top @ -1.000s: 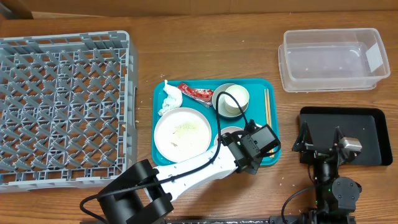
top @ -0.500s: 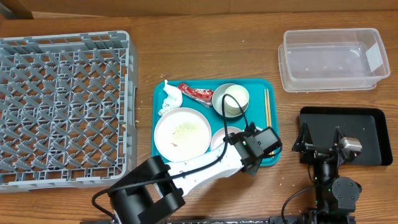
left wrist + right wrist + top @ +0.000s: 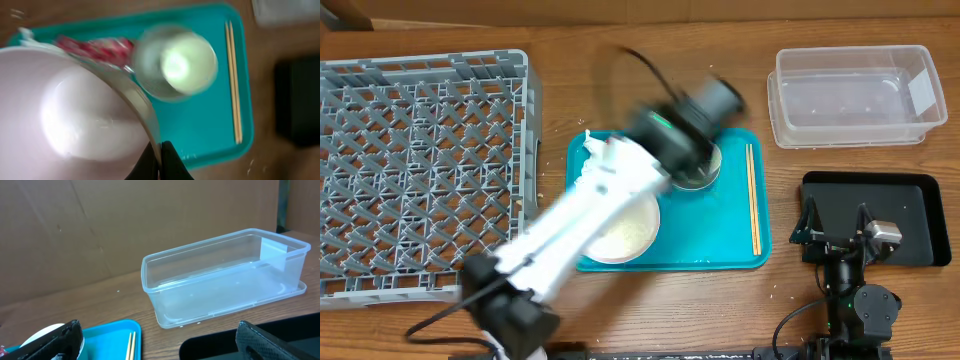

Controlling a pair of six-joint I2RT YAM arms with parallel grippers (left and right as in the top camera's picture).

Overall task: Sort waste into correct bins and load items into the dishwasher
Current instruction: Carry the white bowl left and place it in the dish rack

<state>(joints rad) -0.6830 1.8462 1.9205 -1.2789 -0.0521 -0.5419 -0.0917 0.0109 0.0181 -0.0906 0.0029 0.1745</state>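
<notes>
**Smaller dish gripped at the rim; rack and bins not yet filled**

The left claw (image 3: 160, 158) is closed on the rim of the smaller white dish (image 3: 85, 115), which is held above the teal tray (image 3: 720, 240), the arm blurred in mid-swing. On the tray are seen the white cup (image 3: 188, 64) nested in the metal bowl (image 3: 146, 65), the red wrapper (image 3: 95, 46), the napkin (image 3: 585, 150), the large plate (image 3: 625, 235) and the chopsticks (image 3: 752, 195). Left of the tray, nothing is held in the dish rack (image 3: 420, 170). To its right, no waste is seen in the clear tub (image 3: 855, 95) or the black tray (image 3: 910, 215), where the right claw (image 3: 157, 330) is parked with fingers spread wide. Nearly all the task is judged left.
</notes>
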